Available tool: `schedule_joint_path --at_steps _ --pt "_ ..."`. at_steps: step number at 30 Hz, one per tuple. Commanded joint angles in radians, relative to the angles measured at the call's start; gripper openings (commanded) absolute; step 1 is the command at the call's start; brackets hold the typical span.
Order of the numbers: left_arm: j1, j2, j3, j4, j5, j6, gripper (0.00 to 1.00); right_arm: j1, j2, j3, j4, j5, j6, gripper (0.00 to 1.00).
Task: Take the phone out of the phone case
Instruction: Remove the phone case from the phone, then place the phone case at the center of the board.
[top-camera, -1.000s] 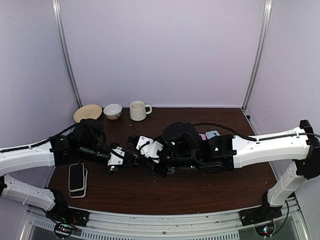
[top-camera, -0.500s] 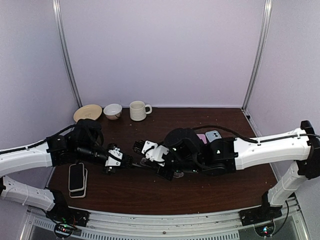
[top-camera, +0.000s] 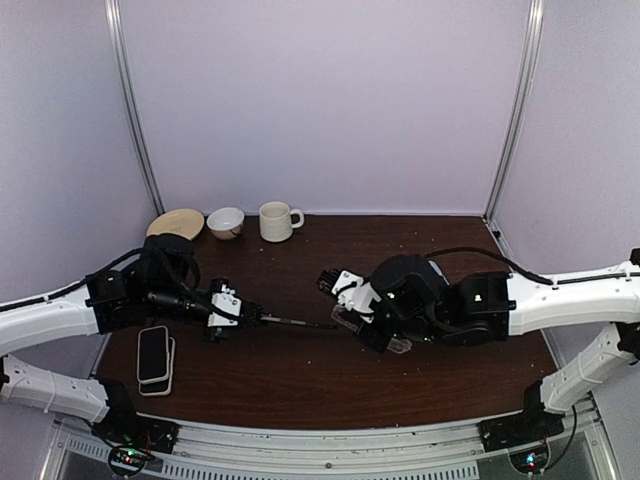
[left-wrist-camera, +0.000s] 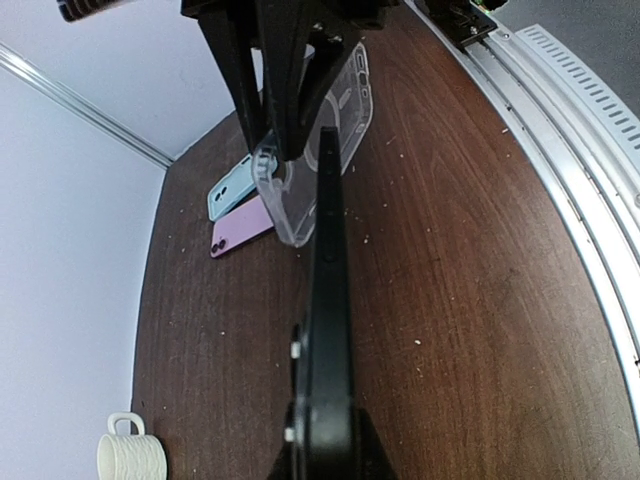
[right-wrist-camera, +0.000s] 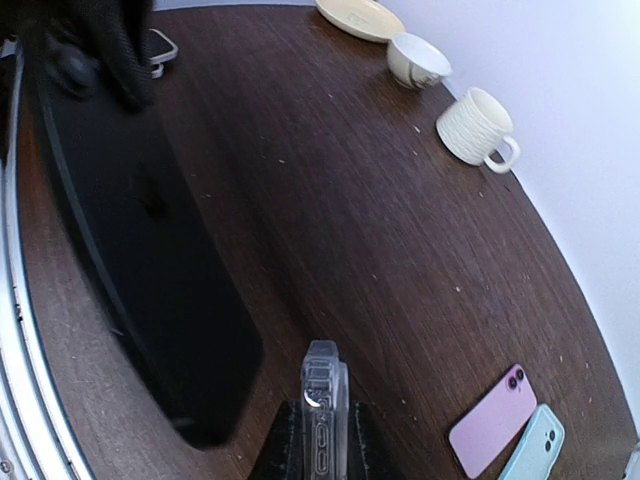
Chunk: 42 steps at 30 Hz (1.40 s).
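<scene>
Above the dark wooden table (top-camera: 300, 390), your left gripper (top-camera: 255, 320) is pinched tight on one end of the black phone (top-camera: 300, 323). It holds the phone edge-up, just off the table's centre toward 9 o'clock, with the free end pointing toward 3 o'clock. Your right gripper (top-camera: 340, 300) is clamped on the rim of the clear phone case (top-camera: 388, 342), which hangs empty at the 3 o'clock side of the phone's tip. The phone is out of the case. From overhead the two sit just beside each other, and you cannot tell whether they touch. In the right wrist view the case edge (right-wrist-camera: 325, 400) stands upright between the fingers, with the phone's dark face (right-wrist-camera: 150, 260) at its 10 o'clock. A pink phone (right-wrist-camera: 490, 420) and a light-blue phone (right-wrist-camera: 530, 445) lie side by side at 4 o'clock in that view. Along the back edge, at 11 o'clock overhead, a ribbed white mug (top-camera: 278, 221), a small bowl (top-camera: 225, 221) and a cream plate (top-camera: 175, 224) stand in a row. At 8 o'clock a dark phone (top-camera: 153, 355) lies on top of another flat item.
</scene>
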Motion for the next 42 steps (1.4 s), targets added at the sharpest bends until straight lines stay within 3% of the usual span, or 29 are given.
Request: schedule_joint_path --at_steps 1,7,12,18,28,42 --pt "0.007 -0.036 0.028 0.108 -0.009 0.007 0.0 -0.087 -0.087 -0.063 -0.048 0.083 0.098 0.0" --pt "0.007 -0.037 0.028 0.107 -0.003 0.008 0.0 -0.226 -0.168 -0.125 0.011 0.072 0.224 0.0" --pt "0.007 -0.041 0.029 0.105 -0.003 0.008 0.0 -0.336 -0.141 -0.124 0.096 0.076 0.372 0.0" --pt "0.007 -0.04 0.03 0.103 0.009 0.006 0.0 -0.444 -0.006 -0.045 0.134 0.074 0.587 0.0" --pt "0.007 -0.04 0.03 0.1 0.008 0.005 0.0 -0.568 0.258 0.072 0.263 -0.092 0.815 0.0" --pt "0.007 -0.036 0.029 0.099 0.013 0.006 0.0 -0.665 0.531 0.16 0.445 -0.318 0.952 0.01"
